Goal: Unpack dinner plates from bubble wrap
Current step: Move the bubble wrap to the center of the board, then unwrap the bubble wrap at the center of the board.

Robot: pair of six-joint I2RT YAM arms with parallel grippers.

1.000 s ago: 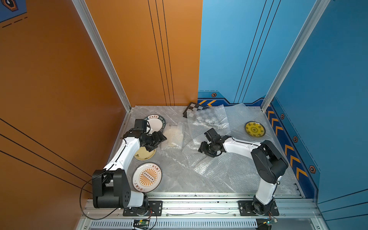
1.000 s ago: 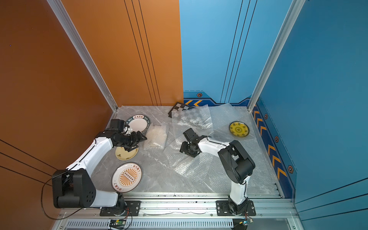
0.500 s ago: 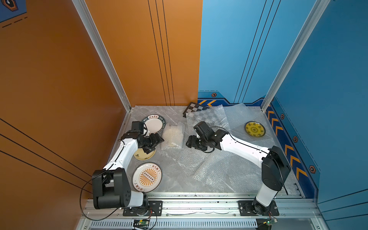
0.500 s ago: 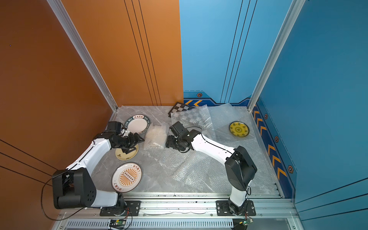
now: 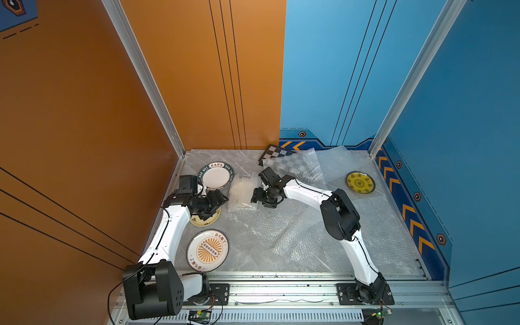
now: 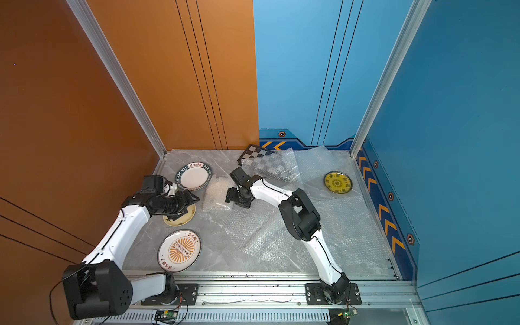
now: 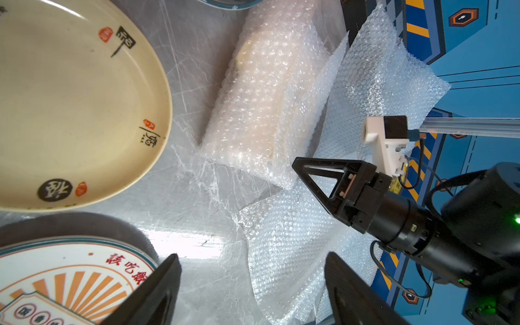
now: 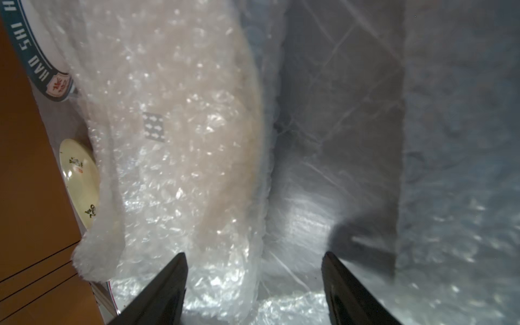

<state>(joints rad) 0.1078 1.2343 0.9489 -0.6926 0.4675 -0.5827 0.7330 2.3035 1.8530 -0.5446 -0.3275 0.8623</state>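
Note:
A bubble wrap bundle [image 5: 243,192] [image 6: 218,194] lies mid-table with a cream shape showing through it [image 7: 261,98] [image 8: 183,126]. My right gripper [image 5: 263,199] [image 6: 236,199] [image 8: 254,259] is open at the bundle's right edge, gripping nothing. My left gripper [image 5: 218,198] [image 6: 191,198] [image 7: 253,264] hangs open and empty left of the bundle, over a cream plate [image 5: 206,221] [image 7: 78,107]. Bare plates: a green-lettered one [image 5: 216,176], a sunburst one [image 5: 208,250] and a yellow one [image 5: 360,183].
Loose bubble wrap sheets [image 5: 295,233] cover the table's middle and right. One sheet drapes over a checkerboard [image 5: 277,153] at the back wall. Orange and blue walls close in the left, back and right sides. A metal rail [image 5: 281,292] runs along the front.
My right arm has swung left from the loose middle sheet to the wrapped bundle, and its jaws have widened. My left gripper has drawn back slightly over the cream plate.

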